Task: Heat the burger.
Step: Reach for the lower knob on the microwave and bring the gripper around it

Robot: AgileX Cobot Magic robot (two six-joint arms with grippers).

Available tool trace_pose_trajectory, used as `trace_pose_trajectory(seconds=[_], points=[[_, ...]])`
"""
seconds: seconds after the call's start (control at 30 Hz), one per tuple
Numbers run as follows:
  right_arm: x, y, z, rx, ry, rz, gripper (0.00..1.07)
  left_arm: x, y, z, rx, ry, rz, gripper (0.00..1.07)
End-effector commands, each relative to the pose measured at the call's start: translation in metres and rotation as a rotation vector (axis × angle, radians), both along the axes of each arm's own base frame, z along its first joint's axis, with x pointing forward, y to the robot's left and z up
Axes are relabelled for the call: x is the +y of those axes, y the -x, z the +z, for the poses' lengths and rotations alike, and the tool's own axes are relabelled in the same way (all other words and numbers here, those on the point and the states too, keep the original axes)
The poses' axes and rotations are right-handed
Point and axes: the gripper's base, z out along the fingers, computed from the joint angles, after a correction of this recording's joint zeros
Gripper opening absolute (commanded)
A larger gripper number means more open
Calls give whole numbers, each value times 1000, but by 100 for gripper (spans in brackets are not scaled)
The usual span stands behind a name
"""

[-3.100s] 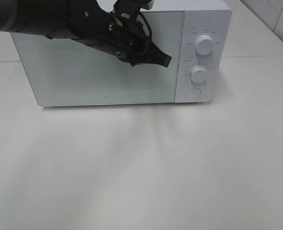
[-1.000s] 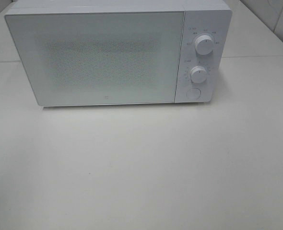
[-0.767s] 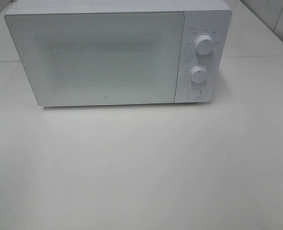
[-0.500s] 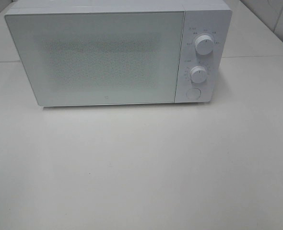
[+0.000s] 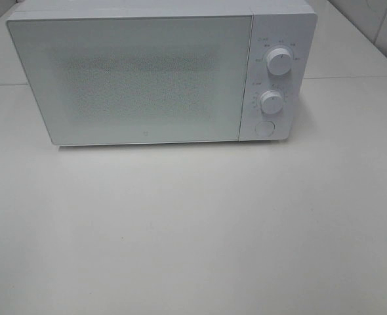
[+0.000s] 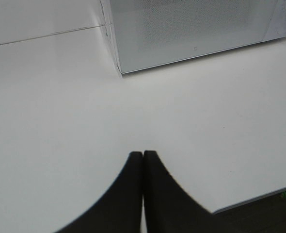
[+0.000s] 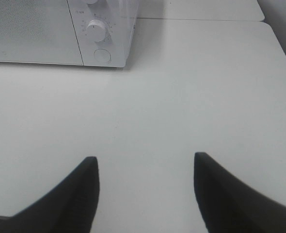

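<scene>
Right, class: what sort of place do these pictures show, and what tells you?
Probably a robot test bench staged as a kitchen: a white microwave, door shut, stands on a plain white table, and the left gripper and right gripper hang over it.

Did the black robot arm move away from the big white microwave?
Yes. Earlier it crossed the door of the white boxy microwave; now it is gone from the high view.
</scene>
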Motion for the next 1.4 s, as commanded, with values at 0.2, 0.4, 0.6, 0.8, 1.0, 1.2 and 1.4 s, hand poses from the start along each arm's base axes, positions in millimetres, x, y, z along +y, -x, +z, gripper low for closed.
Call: trace_pose_trajectory(seconds=[0.2, 0.4, 0.6, 0.8, 1.0, 1.2, 1.4], points=[[0, 2, 4, -44, -10, -3, 57, 0, 3, 1, -32, 10, 5, 0], [2, -14, 22, -98, -17, -3, 57, 1, 2, 1, -33, 1, 9, 0], [5, -42, 29, -77, -14, -3, 57, 1, 2, 1, -33, 2, 9, 0], [8, -72, 36, -110, -18, -3, 57, 1, 2, 1, -33, 2, 9, 0], [12, -102, 37, -117, -19, -3, 57, 1, 2, 1, -33, 1, 9, 0], [17, -147, 28, -96, -16, -3, 57, 1, 2, 1, -33, 3, 9, 0], [21, -183, 21, -148, -23, -3, 57, 1, 3, 1, -34, 3, 9, 0]])
